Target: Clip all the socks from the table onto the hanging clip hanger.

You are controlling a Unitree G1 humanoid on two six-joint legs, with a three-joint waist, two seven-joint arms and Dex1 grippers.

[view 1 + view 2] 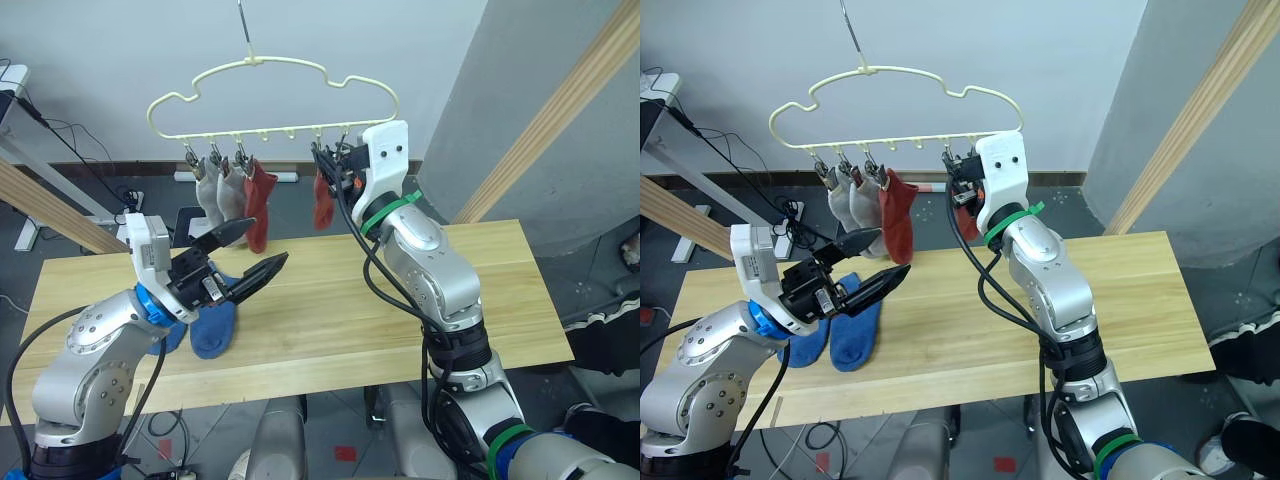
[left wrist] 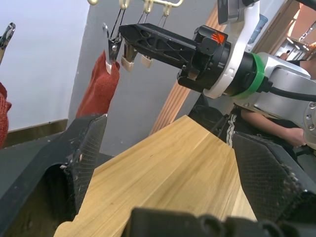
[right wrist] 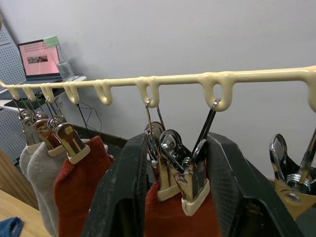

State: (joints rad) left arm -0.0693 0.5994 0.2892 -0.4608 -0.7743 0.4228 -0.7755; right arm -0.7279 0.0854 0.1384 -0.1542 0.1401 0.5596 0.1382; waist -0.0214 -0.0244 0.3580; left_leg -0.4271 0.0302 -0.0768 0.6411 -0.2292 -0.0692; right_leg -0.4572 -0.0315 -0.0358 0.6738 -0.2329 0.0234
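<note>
Slanted wooden beams [image 1: 565, 110] flank the scene; laptop [image 3: 38, 58] behind — lit.

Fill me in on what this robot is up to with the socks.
It is pegging socks onto the clip hanger. Two grey socks and a rust-red sock hang at its left end. The right gripper is raised at the clips, around a second rust-red sock. The left gripper is open and empty above the table, where two blue socks lie.

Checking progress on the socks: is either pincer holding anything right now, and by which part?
The left pincer is open and holds nothing. The right pincer brackets the clips on the second rust-red sock at the clip hanger; whether it grips cannot be told.
</note>
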